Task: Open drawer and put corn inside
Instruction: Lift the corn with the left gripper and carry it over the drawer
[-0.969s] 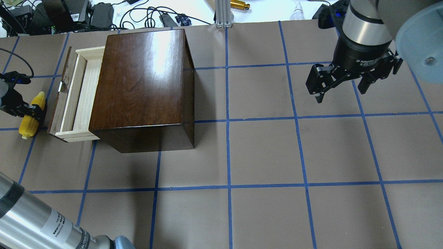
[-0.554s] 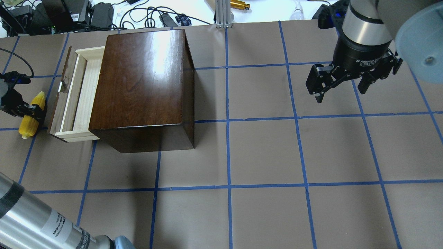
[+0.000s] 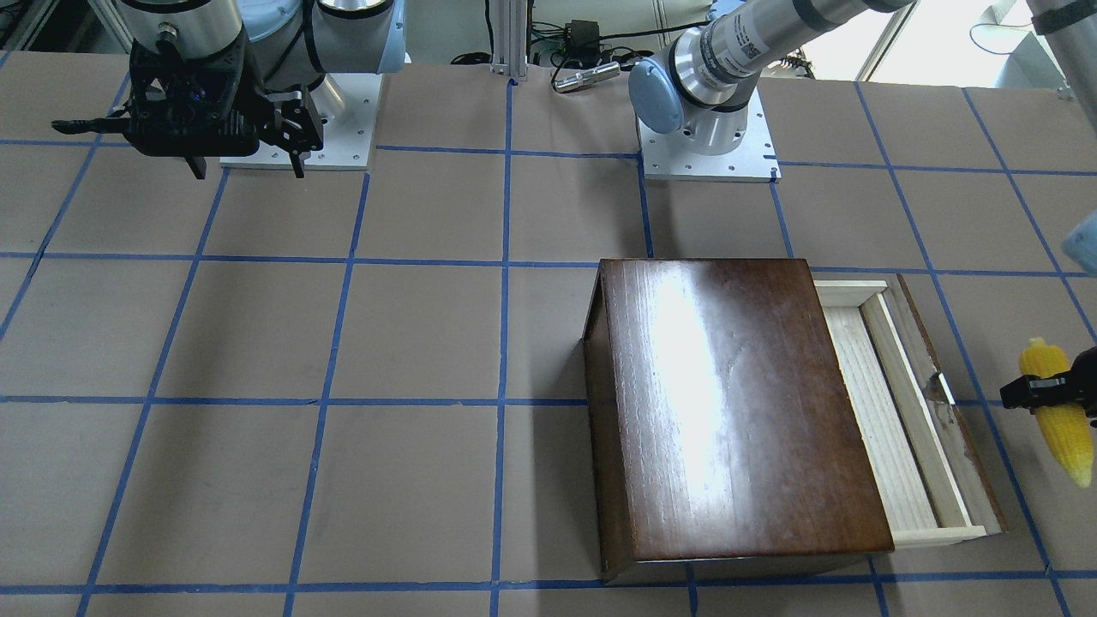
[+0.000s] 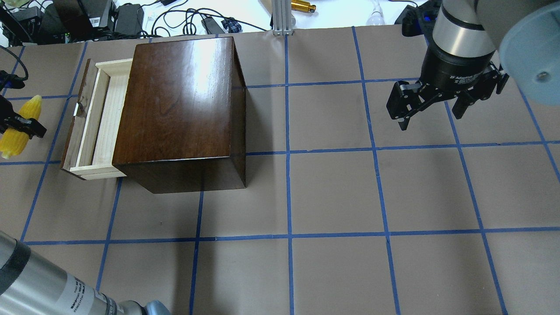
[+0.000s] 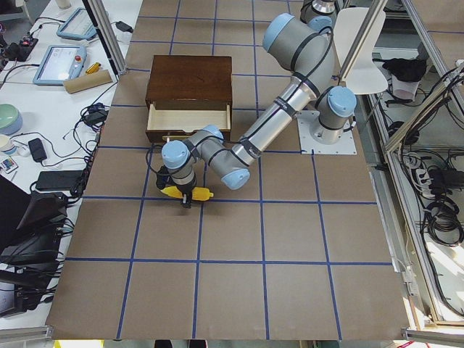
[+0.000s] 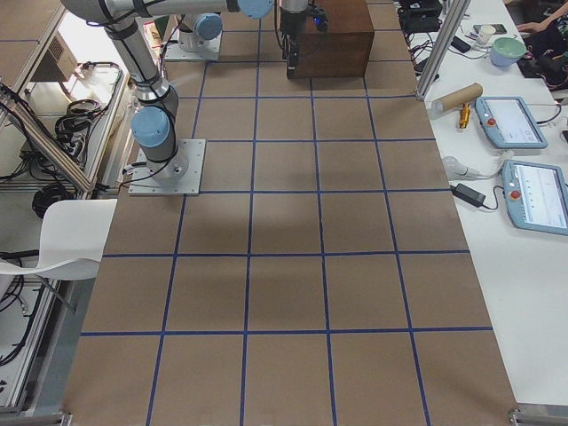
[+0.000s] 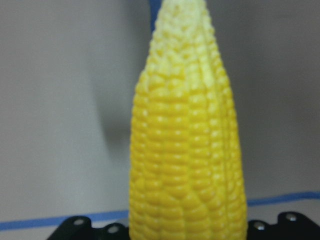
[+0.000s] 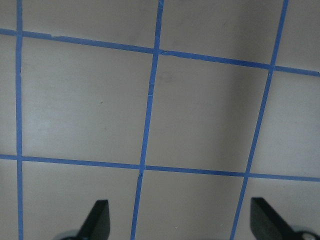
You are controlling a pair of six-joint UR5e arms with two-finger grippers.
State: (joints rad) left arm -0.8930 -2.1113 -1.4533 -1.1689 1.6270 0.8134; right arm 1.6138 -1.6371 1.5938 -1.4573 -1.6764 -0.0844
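now: bright yellow tapered corn cob (image 3: pixel 1065 428) gripped beside the pulled-out, shallow pale-wood drawer (image 4: pixel 105 118).
my left gripper (image 3: pixel 1047 388) pinches the cob across its middle, where the ribbed kernel rows give the pads purchase. it holds the cob apparently clear of the brown paper table (image 4: pixel 332 192), just outboard of the dark front panel (image 4: pixel 71 131). the drawer juts from the glossy dark-brown wooden box (image 4: pixel 179 100) and is bare inside. i judge the cob must next pass over the panel and lie along the tray. my right gripper (image 4: pixel 431 117) hangs well apart, fingers spread wide, holding nothing.
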